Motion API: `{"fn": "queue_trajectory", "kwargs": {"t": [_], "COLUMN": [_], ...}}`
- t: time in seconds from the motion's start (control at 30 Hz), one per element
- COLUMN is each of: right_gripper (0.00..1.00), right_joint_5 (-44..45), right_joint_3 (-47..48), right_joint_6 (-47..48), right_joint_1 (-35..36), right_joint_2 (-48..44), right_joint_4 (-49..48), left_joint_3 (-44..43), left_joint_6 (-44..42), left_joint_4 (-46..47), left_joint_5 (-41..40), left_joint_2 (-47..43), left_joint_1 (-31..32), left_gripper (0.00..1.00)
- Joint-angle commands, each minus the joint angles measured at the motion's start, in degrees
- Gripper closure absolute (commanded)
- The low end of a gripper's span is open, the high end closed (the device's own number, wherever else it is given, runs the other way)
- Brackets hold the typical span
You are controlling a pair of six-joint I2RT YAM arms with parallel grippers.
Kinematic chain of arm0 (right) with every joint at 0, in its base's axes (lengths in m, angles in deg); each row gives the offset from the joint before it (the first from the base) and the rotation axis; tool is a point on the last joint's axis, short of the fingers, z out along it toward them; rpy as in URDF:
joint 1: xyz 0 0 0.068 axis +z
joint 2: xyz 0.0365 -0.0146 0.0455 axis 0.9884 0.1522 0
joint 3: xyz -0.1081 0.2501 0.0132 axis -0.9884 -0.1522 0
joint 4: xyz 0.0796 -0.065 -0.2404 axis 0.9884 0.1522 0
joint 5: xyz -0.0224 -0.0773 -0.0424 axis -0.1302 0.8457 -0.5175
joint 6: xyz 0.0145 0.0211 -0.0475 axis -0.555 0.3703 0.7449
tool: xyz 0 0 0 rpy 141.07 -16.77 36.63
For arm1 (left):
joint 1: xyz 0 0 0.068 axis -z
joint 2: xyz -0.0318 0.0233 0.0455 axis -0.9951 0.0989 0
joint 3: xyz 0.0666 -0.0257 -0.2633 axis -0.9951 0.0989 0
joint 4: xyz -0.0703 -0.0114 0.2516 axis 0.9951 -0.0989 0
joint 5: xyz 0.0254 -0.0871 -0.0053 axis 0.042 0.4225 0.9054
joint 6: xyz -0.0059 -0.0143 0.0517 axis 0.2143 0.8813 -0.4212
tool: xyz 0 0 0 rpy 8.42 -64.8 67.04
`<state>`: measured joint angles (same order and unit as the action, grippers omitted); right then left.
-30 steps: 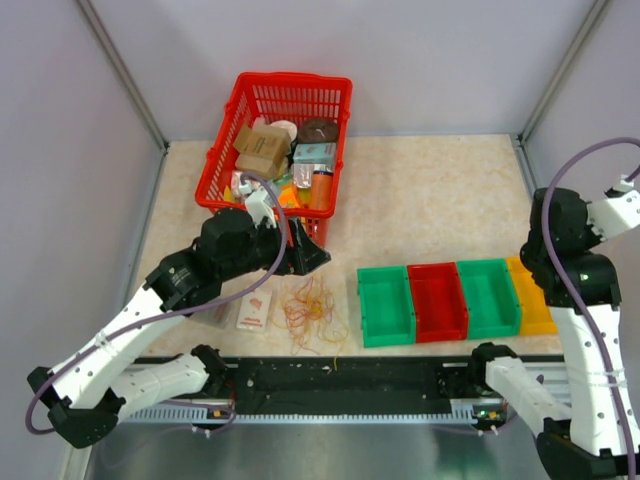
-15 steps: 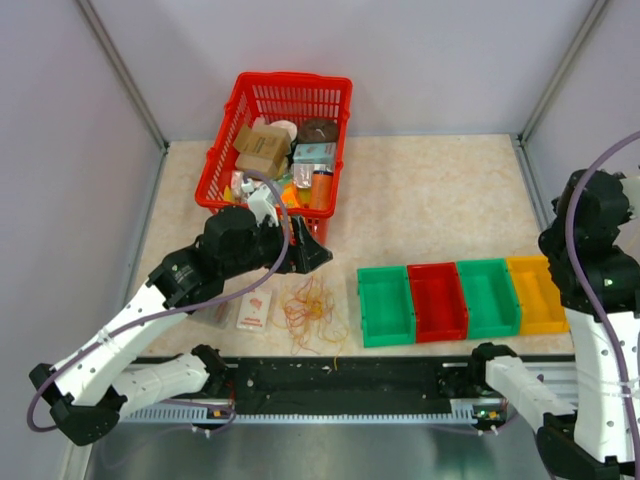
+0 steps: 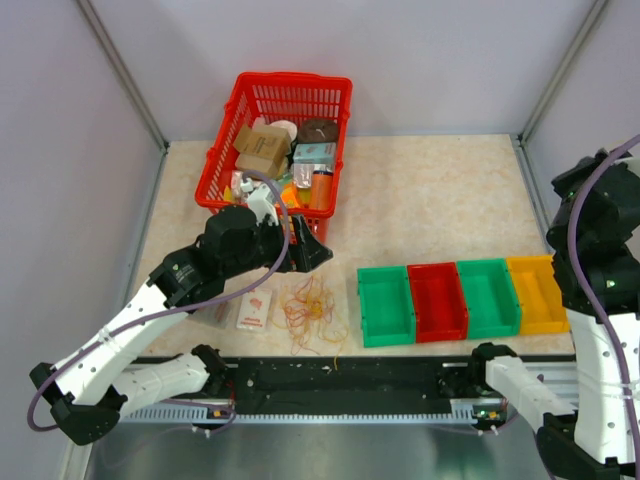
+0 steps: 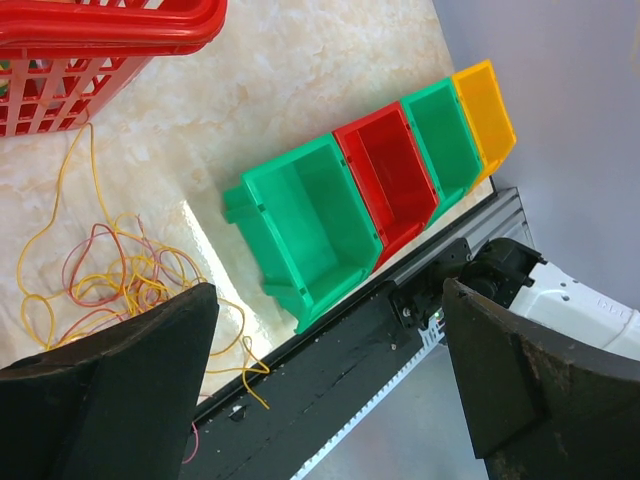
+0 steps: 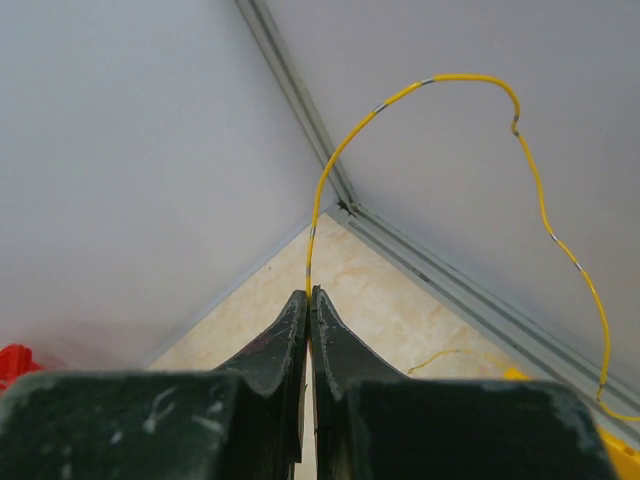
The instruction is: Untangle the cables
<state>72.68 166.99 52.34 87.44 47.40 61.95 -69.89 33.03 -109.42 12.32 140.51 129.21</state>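
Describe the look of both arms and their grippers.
The left arm and right arm are white links with bulky black joints, a lilac-grey cable looping along each. The left gripper and right gripper have black wedge-shaped fingers, scuffed pale on the right.

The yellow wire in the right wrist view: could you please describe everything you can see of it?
The yellow wire is hair-thin and springy-looking, with a few short grey marks along it. It is pinched between the shut right fingers. From there it rises, arches over to the right and falls out of frame at the lower right. Nothing else visibly touches it.
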Motion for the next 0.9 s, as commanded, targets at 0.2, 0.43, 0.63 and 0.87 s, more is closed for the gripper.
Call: {"fn": "queue_trajectory", "kwargs": {"t": [0.2,0.43,0.63,0.87], "right_gripper": [1.00,1.00,1.00,1.00], "right_joint_5": [-16.7,-20.3,-19.3,-10.3], "right_joint_3": [6.4,11.7,7.3,0.8], "right_joint_6": [9.5,9.6,7.3,5.7], "right_joint_1": [-0.5,-0.5,-0.6,-0.5], "right_joint_2": [-3.0,-3.8,-6.4,-7.5], "right_joint_4": [-7.2,-2.0,7.2,13.0], "left_joint_3": [1.7,3.0,5.3,3.9], "left_joint_6": [-2.8,-10.3,-16.2,-22.9], "left_joint_4": [5.6,8.8,10.7,7.4], "left_joint_5": [-1.8,-1.0,4.4,7.3], "left_joint_2": [-2.0,-3.7,-5.6,-7.0], "left_joint_1": [-0.1,-0.1,-0.1,-0.1], "left_gripper": [0.03,0.02,0.03,0.03]}}
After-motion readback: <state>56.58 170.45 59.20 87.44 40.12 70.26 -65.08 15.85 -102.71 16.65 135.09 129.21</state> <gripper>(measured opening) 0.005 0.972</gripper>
